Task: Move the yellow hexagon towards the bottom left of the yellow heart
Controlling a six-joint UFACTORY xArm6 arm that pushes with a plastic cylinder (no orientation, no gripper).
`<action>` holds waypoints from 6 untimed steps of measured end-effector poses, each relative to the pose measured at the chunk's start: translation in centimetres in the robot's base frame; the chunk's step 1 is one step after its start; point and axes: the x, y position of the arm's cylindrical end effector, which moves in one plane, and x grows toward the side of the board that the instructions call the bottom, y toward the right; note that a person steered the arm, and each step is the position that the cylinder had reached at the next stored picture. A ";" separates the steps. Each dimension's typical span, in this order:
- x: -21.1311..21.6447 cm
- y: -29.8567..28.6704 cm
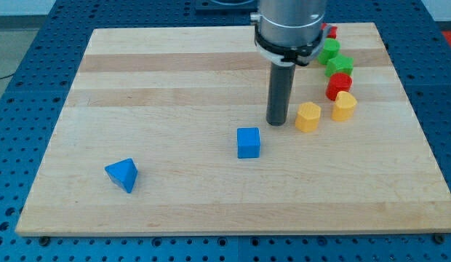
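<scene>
My tip (277,122) rests just left of the yellow hexagon (308,116), no claw showing, with the yellow heart (344,105) beside it toward the tabletop's (174,87) right edge.

Robotics lab, blue perforated bench (22,80), wooden board (174,73)

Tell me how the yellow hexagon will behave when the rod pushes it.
The yellow hexagon looks squat and flat-bottomed, so it should slide, not tip. Its facets may make it rotate under an off-centre push. My tip sits just to its left in the view; the wooden board looks smooth.
</scene>
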 end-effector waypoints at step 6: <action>-1.3 3.8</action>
